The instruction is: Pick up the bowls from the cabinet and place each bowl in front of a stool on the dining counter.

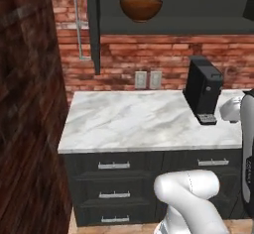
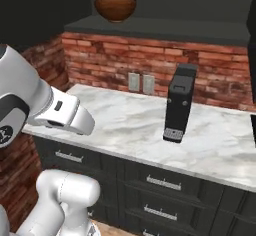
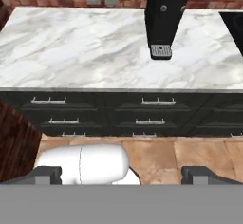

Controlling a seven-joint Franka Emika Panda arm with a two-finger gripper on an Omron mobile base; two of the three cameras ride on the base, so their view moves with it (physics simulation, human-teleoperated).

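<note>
We see 1 brown wooden bowl (image 1: 141,9) resting upright on the open shelf of the dark cabinet (image 1: 173,25), high on the far wall; from the right base view the same bowl (image 2: 115,9) sits toward the left end of that shelf (image 2: 165,30). Below it runs a red brick backsplash (image 1: 129,59) with 2 pale wall outlets (image 1: 148,79) side by side. Under the brick lies a white, grey-veined marble tabletop (image 1: 134,121) carried on black drawer units (image 1: 114,181) with silver handles. A black coffee machine (image 1: 202,89) stands upright on the right part of that tabletop, close to the brick, well apart from the bowl above. A dark wood panel (image 1: 27,109) fills the near left side.

In the hand view the tool (image 3: 127,175) hangs low and near, over the wooden floor (image 3: 185,149) in front of the drawers, its 2 dark fingertips (image 3: 47,174) spread wide apart with nothing between them. The white arm (image 2: 65,112) reaches out from the left in the right base view.
</note>
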